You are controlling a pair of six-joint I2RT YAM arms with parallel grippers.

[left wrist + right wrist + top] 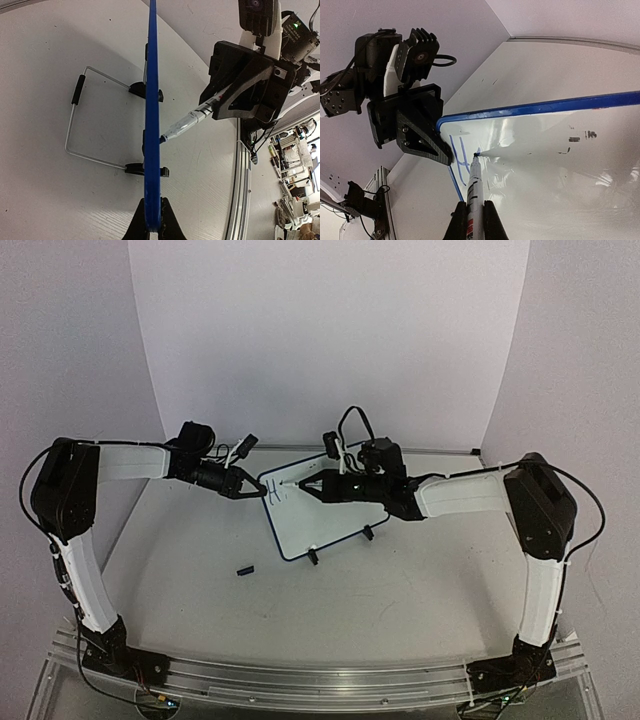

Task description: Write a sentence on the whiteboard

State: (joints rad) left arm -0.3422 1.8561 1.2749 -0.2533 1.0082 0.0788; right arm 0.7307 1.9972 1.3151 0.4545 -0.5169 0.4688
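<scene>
the left gripper (260, 490) is pinching the edge of the whiteboard (330, 525), standing on the table (200, 610); the right gripper (308, 483) is clamping the marker (474, 192), its tip touching beside the first strokes of the sentence (462, 159). pushing too hard is risking tilting the board and skewing letters.

The white table (400, 580) bears the standing whiteboard (312, 525) and a black cap (245, 570).

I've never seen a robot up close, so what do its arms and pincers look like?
The left arm and right arm have white segments, bulky black joints and thin black cables looping alongside. The left gripper and right gripper are black, with triangular, screw-studded fingers.
</scene>
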